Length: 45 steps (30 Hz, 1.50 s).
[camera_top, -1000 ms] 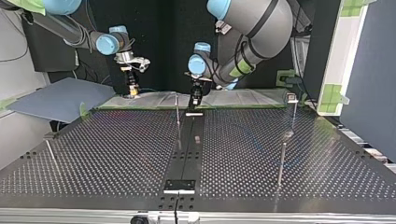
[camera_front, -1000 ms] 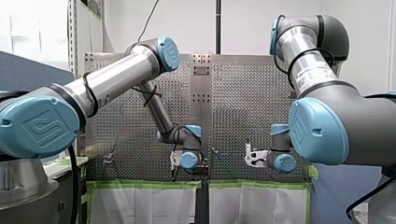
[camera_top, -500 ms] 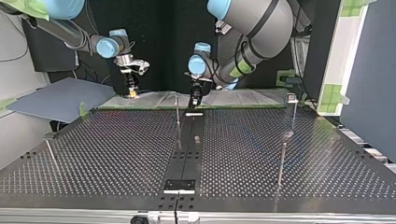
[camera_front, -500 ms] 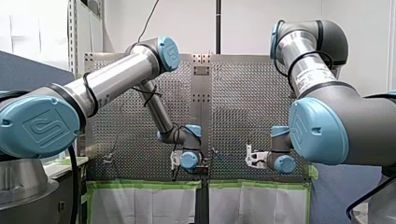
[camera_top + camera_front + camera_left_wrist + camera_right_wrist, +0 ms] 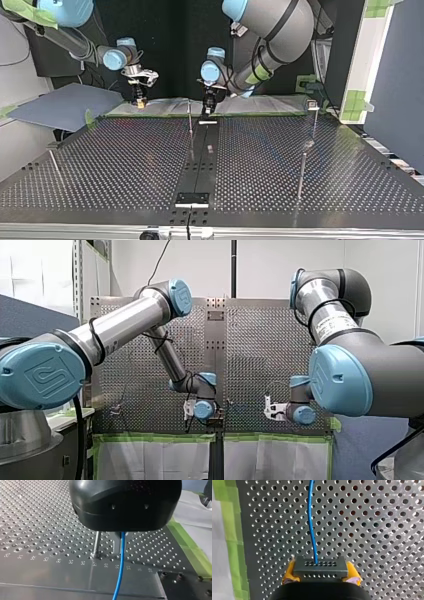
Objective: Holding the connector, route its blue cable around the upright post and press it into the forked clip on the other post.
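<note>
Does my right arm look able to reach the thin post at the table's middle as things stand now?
Probably yes. The right pincer, holding the connector, has nothing upright between it and the post. My left pincer stands close on the post's far side.

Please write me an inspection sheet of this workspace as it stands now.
Surface: perforated table, with a dark middle strip.
Job's things: connector held in the right tool; upright post beside the left tool; thin posts at the top view's right, forked clip too small to tell.
Clutter: small pale piece on the middle strip.
Tools: right tool shut on the connector, yellow pads; left tool low by the upright post.
Cables: blue cable leaves the connector and passes under the left tool, apart from the post.
Surroundings: green tape, white sheet, grey board.
</note>
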Available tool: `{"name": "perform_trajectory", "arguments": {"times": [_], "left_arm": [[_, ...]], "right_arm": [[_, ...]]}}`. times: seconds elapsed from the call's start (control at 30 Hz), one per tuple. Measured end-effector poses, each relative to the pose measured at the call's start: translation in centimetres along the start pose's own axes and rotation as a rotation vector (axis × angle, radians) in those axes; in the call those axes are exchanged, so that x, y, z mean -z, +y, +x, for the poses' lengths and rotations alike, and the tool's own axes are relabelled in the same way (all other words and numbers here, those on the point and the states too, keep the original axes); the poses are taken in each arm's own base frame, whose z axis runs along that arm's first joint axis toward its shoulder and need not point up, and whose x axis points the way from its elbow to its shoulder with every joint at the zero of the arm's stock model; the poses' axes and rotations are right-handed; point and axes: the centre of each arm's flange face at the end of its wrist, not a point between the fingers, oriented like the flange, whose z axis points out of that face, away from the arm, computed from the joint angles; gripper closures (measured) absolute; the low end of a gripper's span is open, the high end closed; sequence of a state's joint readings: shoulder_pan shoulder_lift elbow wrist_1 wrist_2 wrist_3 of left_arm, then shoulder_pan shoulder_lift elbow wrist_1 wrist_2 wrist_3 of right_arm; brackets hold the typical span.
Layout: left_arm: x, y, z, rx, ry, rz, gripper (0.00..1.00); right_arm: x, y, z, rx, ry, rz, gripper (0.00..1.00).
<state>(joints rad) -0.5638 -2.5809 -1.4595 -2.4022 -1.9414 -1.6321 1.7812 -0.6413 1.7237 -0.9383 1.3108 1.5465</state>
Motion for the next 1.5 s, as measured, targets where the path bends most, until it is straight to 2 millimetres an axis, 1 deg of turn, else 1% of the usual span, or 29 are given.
{"name": "perform_trajectory", "arguments": {"times": [0.17,0.63,0.93,1.2,1.23,1.27,1.3,1.33,1.37,1.4,1.43,1.47,1.5], "left_arm": [[-0.6,-0.3,-0.7,0.002,-0.004,0.001,1.00],[-2.3,-0.6,-2.7,-0.024,-0.004,-0.004,1.00],[-2.8,-0.4,-3.0,-0.027,0.000,-0.001,1.00],[-2.8,-0.3,-2.9,-0.032,0.009,0.000,1.00],[-2.8,-0.2,-2.9,-0.034,0.010,0.000,0.97],[-2.7,-0.2,-2.9,-0.036,0.012,0.000,0.91],[-2.7,-0.2,-2.9,-0.038,0.014,0.000,0.91],[-2.7,-0.2,-2.9,-0.041,0.018,0.002,0.85],[-2.7,-0.2,-2.9,-0.044,0.022,0.004,0.70],[-2.6,-0.2,-2.8,-0.046,0.027,0.006,0.70],[-2.6,-0.2,-2.8,-0.050,0.034,0.008,0.59],[-2.5,-0.2,-2.8,-0.053,0.039,0.009,0.45],[-2.5,-0.2,-2.7,-0.056,0.045,0.010,0.45]], "right_arm": [[-0.9,0.4,0.6,0.006,-0.007,-0.004,1.00],[-2.2,1.4,1.7,0.011,-0.008,-0.015,1.00],[-2.9,2.1,2.3,0.014,0.004,-0.022,1.00],[-3.0,2.2,2.4,0.014,0.005,-0.023,1.00],[-3.0,2.2,2.4,0.014,0.005,-0.023,1.00],[-3.0,2.2,2.4,0.014,0.005,-0.023,1.00],[-3.0,2.2,2.4,0.014,0.005,-0.023,1.00],[-3.0,2.2,2.4,0.014,0.005,-0.023,1.00],[-3.0,2.2,2.4,0.014,0.004,-0.023,1.00],[-3.0,2.2,2.4,0.014,0.004,-0.023,1.00],[-3.0,2.2,2.4,0.015,0.003,-0.023,1.00],[-3.0,2.2,2.4,0.015,0.003,-0.022,1.00],[-3.0,2.2,2.4,0.016,0.002,-0.022,1.00]]}}
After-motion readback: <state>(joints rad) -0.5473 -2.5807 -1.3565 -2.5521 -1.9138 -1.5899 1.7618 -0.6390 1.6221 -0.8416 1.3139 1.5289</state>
